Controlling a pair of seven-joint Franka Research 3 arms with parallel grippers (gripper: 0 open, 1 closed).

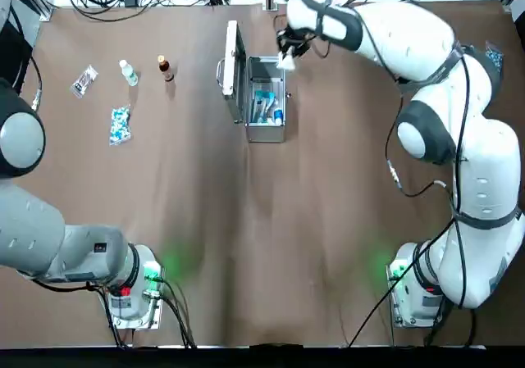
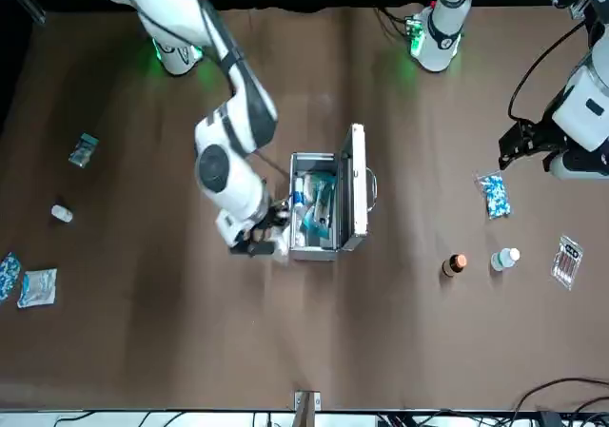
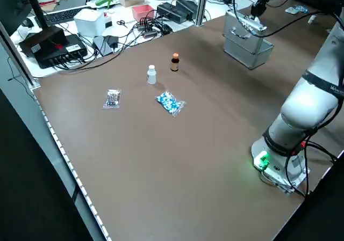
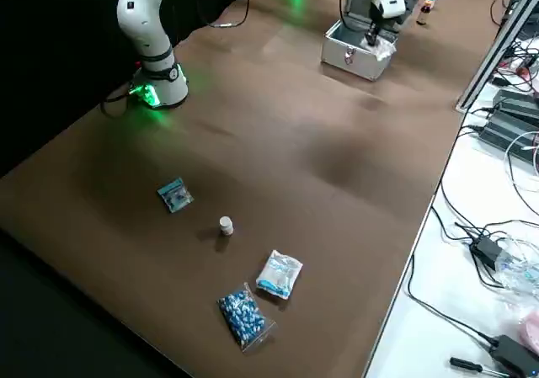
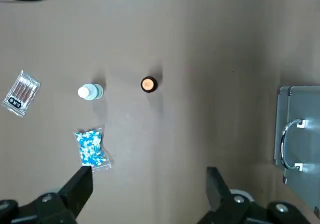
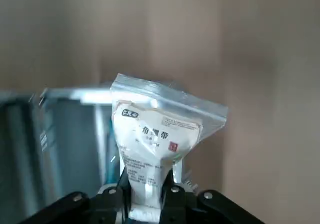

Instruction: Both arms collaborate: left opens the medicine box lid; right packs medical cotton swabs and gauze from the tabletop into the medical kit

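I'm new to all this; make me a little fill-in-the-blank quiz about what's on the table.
The metal case has its lid standing ____. The right gripper, beside the case, holds a ____ packet. The bottle nearest the case has a ____ body. The left gripper, out over the table, holds ____.

Missing words: open; white; brown; nothing

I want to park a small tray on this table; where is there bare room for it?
Widest is the middle, between the open metal case and the arms' bases. Another patch lies between the case and the blue-speckled packet. It is crowded around the case, where the right gripper holds a bagged white packet.
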